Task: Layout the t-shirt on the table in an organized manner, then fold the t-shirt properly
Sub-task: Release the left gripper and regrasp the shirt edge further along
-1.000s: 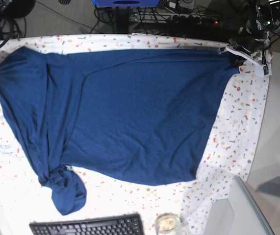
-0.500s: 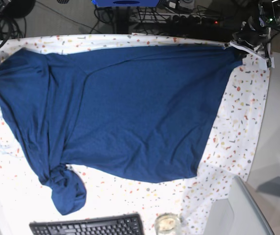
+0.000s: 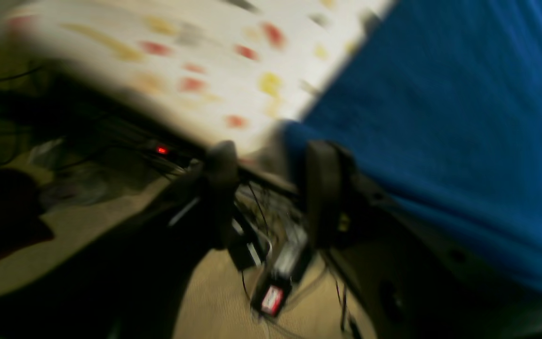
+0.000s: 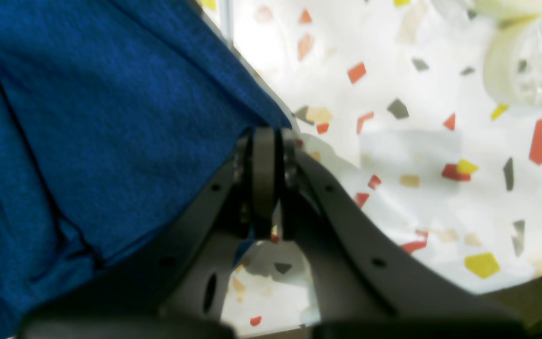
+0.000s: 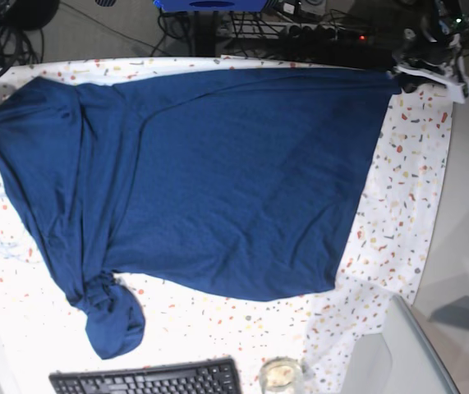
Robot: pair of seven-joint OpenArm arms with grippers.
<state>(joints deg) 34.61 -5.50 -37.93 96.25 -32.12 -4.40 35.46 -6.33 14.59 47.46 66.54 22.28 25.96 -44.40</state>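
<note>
The large, plain dark navy blue short-sleeved t-shirt [image 5: 218, 180] lay spread across most of the table [image 5: 398, 213], a wide surface covered by a white cloth flecked with small red, yellow and grey chips. Its body was mostly flat, while along its edge toward the right arm the fabric bunched into folds, ending in a twisted knot-like lump [image 5: 112, 316] near the black keyboard [image 5: 148, 379]. A small clear glass jar [image 5: 281, 374] stood beside that keyboard, off the shirt's near hem.

The left gripper [image 3: 271, 188] hung at the shirt's far corner, over the table edge. In the blurred left wrist view its two dark fingers [image 3: 322, 193] stood clearly apart, with a gap between them; the shirt's corner [image 3: 294, 134] lay just beyond the fingertips, and nothing was seen clamped between them.

The right gripper [image 4: 265, 141] sat at the opposite edge of the shirt, its jaws pressed together. The blue fabric met the jaw tips exactly there, so it appeared to pinch the shirt's edge. A pale translucent roll [image 4: 525, 61] rested on the speckled cloth, well apart from that pinch.
</note>
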